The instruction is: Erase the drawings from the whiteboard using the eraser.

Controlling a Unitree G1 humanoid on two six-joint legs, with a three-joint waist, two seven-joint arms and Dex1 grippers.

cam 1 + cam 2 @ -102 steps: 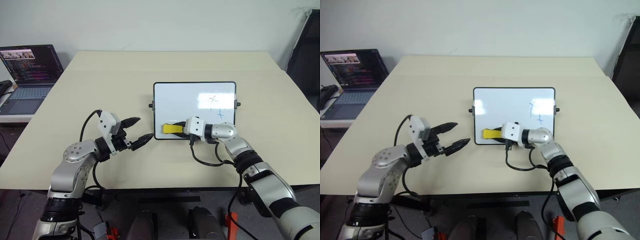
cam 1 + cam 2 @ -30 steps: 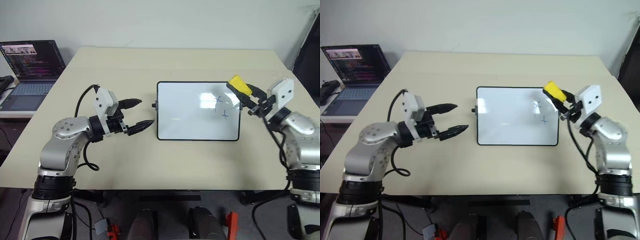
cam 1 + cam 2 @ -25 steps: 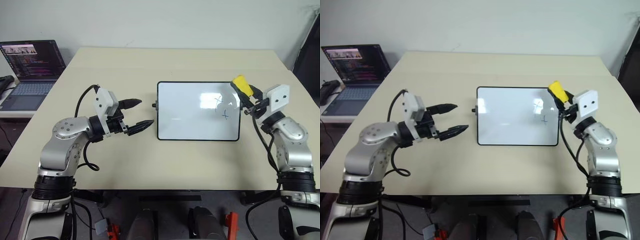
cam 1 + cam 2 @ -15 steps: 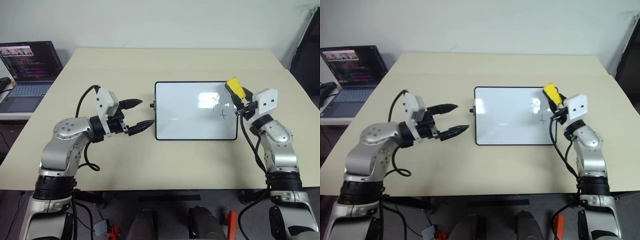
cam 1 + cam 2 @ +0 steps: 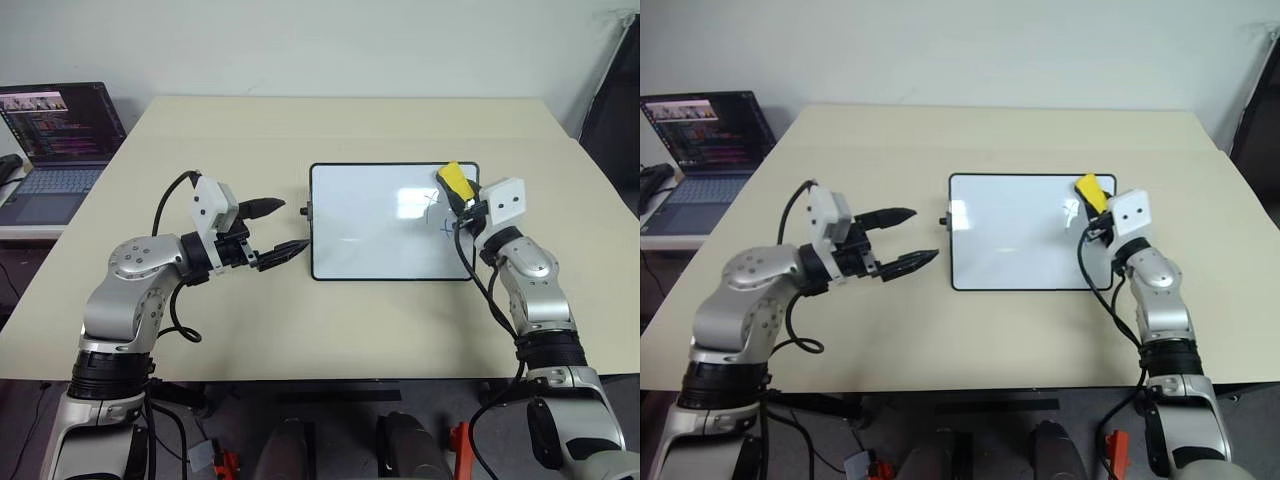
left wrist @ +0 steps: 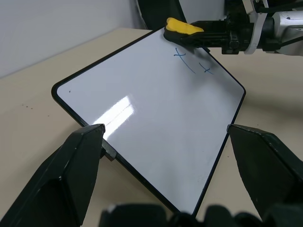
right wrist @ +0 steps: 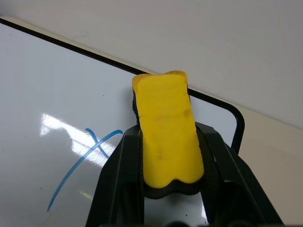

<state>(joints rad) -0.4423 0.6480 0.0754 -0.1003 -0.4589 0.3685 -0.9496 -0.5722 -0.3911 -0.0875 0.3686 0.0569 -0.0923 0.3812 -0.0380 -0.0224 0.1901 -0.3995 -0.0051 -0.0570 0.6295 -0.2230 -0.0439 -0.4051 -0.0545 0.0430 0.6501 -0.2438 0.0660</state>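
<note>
The whiteboard (image 5: 370,225) lies flat at the table's middle. Two small blue drawings, a cross (image 5: 431,200) and a plus (image 5: 445,227), sit near its right edge. My right gripper (image 5: 459,197) is shut on the eraser (image 5: 456,183), yellow top up, over the board's far right corner beside the cross. I cannot tell whether the eraser touches the board. In the right wrist view the eraser (image 7: 168,137) lies between the black fingers with the cross (image 7: 87,158) beside it. My left gripper (image 5: 290,227) hangs open just left of the board, holding nothing.
An open laptop (image 5: 60,135) stands on a side surface at the far left. The beige table (image 5: 300,130) spreads wide around the board. A dark object (image 5: 615,95) stands past the table's right edge.
My right arm has swung left and lower, carrying the eraser from beyond the board's right edge to over its far right corner. The left arm has kept still.
</note>
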